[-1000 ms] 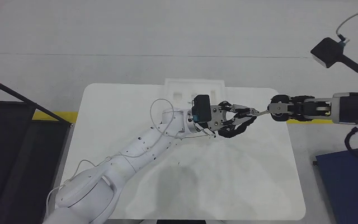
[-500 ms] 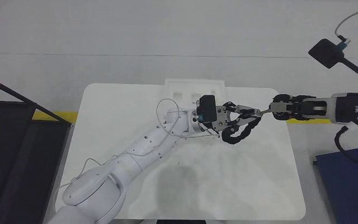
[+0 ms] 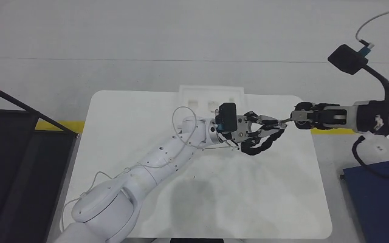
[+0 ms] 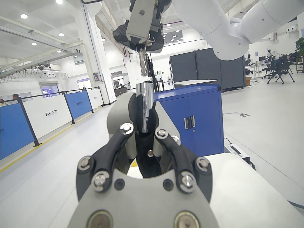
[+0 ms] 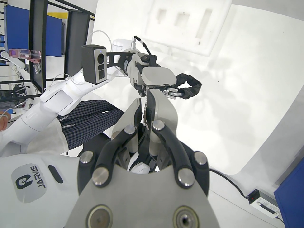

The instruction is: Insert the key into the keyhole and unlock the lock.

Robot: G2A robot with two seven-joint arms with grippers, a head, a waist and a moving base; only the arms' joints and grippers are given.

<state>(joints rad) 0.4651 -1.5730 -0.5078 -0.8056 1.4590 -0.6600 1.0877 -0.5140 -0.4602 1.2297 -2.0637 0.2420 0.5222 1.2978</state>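
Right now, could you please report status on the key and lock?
Left gripper shut on chrome-barrelled black cable lock. Right gripper shut on silver metal key. Key tip short of lock; gap clear.

It was a large, open robotics lab in an industrial hall. It had a high white ceiling with round recessed lamps [image 4: 59, 0] and a glossy pale floor [image 4: 261, 124] marked with a yellow line [image 3: 61, 126]. Around the floor were blue-and-white barrier panels [image 4: 47, 115], dark grey partition screens [image 4: 206, 69] and black wheeled office chairs [image 4: 280, 72]. A blue metal cabinet [image 4: 197, 110] stood past the white tabletop's [image 3: 121, 133] edge.
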